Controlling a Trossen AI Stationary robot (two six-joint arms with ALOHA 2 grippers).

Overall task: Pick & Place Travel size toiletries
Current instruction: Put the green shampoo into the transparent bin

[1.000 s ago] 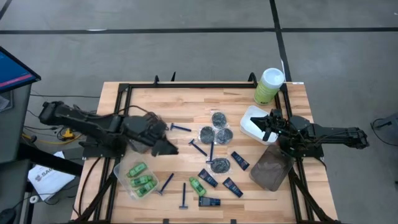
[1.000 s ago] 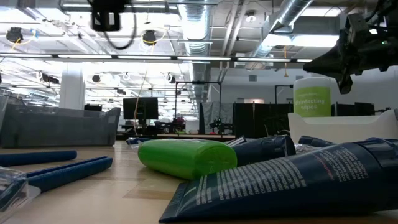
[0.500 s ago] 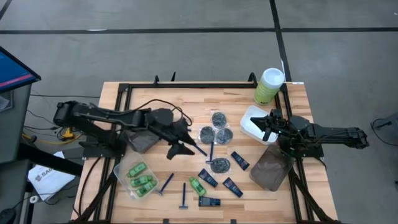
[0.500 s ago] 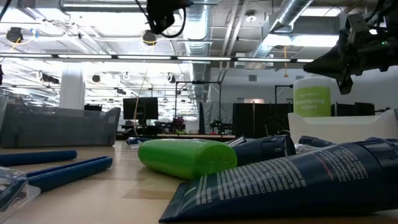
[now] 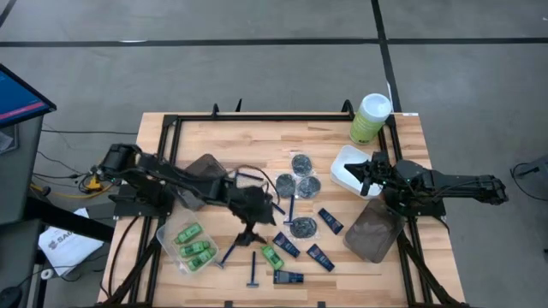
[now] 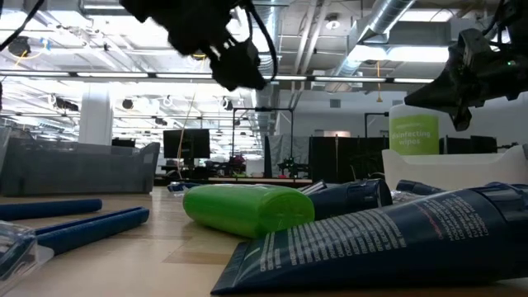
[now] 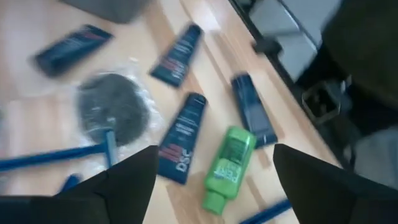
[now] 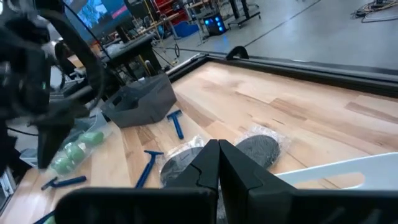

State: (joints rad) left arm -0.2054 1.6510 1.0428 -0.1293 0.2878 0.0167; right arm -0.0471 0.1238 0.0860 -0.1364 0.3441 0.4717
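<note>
The toiletries lie loose on the wooden table. A bright green mini bottle [image 5: 272, 255] [image 7: 227, 168] lies on its side among small dark-blue tubes [image 5: 286, 244] [image 7: 181, 137]. Blue-handled razors [image 5: 229, 251] and dark round tins [image 5: 301, 227] [image 7: 112, 109] lie around it. More green bottles sit in a clear tub [image 5: 195, 244]. My left gripper [image 5: 251, 233] [image 7: 214, 152] hovers open above the table, just left of the loose green bottle, and touches nothing. My right gripper [image 5: 366, 175] [image 8: 217, 165] is shut and empty, held over the white tub [image 5: 347, 167].
A pale-green, white-lidded canister [image 5: 370, 117] stands at the far right corner. A smoky tub [image 5: 372, 229] lies by the right edge, and a grey tub [image 5: 203, 167] sits under my left arm. A black frame [image 5: 257, 117] runs round the table.
My left arm has swung from the table's left part toward the middle, then toward the near edge. Its gripper has come lower in the low view and now hangs over the green bottle and tubes. My right arm has kept still.
</note>
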